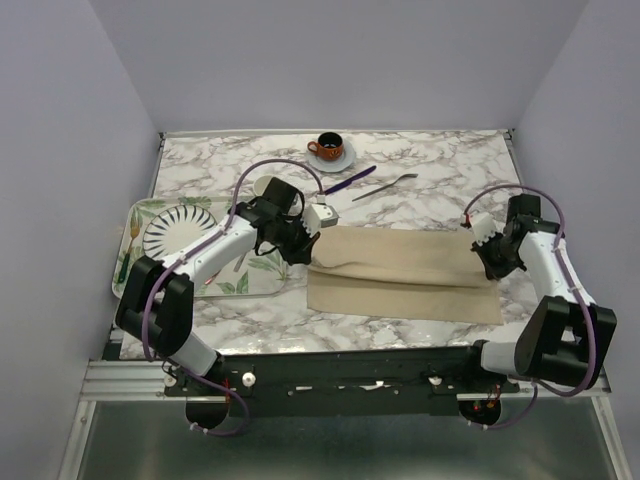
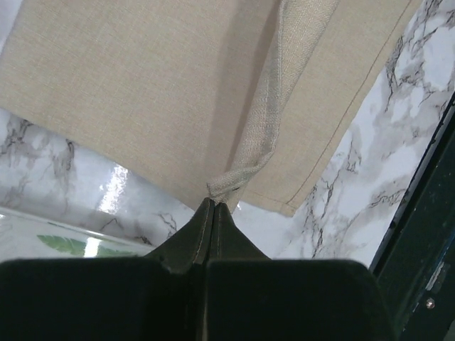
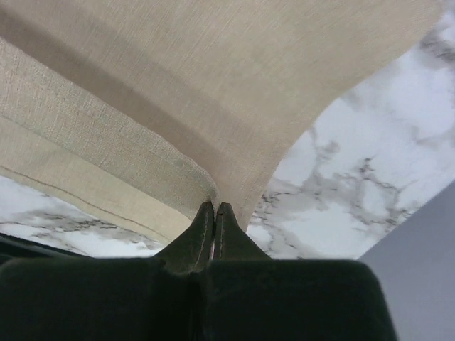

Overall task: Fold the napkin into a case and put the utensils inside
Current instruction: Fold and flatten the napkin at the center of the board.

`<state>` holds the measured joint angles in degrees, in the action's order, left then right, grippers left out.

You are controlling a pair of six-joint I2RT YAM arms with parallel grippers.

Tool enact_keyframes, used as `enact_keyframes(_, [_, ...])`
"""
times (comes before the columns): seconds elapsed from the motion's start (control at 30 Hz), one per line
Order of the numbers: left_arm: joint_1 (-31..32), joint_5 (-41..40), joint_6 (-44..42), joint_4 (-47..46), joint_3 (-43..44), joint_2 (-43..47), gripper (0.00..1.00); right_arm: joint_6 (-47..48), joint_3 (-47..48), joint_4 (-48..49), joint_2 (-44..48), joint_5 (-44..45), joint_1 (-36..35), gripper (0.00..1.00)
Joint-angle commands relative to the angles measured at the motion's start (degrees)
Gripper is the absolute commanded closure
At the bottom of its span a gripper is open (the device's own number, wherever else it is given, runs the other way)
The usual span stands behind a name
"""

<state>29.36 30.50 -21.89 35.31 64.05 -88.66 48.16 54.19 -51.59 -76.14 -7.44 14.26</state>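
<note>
The beige napkin [image 1: 405, 270] lies spread across the marble table, its far part lifted and doubled toward the near edge. My left gripper [image 1: 305, 255] is shut on the napkin's left edge; in the left wrist view the cloth [image 2: 178, 92] bunches right at the closed tips [image 2: 214, 204]. My right gripper [image 1: 490, 262] is shut on the right edge, the cloth [image 3: 234, 78] pinched at its tips [image 3: 215, 206]. A dark purple knife [image 1: 349, 180] and a silver fork [image 1: 384, 186] lie on the table beyond the napkin.
A leaf-printed tray [image 1: 140, 215] with a ribbed white plate [image 1: 178, 230] sits at the left, under my left arm. An orange cup on a saucer [image 1: 329, 149] stands at the far middle. Side walls border the table.
</note>
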Motion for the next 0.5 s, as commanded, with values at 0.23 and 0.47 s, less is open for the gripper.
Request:
enact_keyframes(0.23, [1.8,0.2,1.4,-5.7,-7.1,-5.5,1.0,0.9,-8.8,10.5,-9.1,4.2,0.6,0.99])
enact_keyframes(0.47, [2.0,-0.8,0.7,-7.4,-9.0,-6.3,1.0,2.2,-7.7,9.4,-8.0,3.2,0.7,0.99])
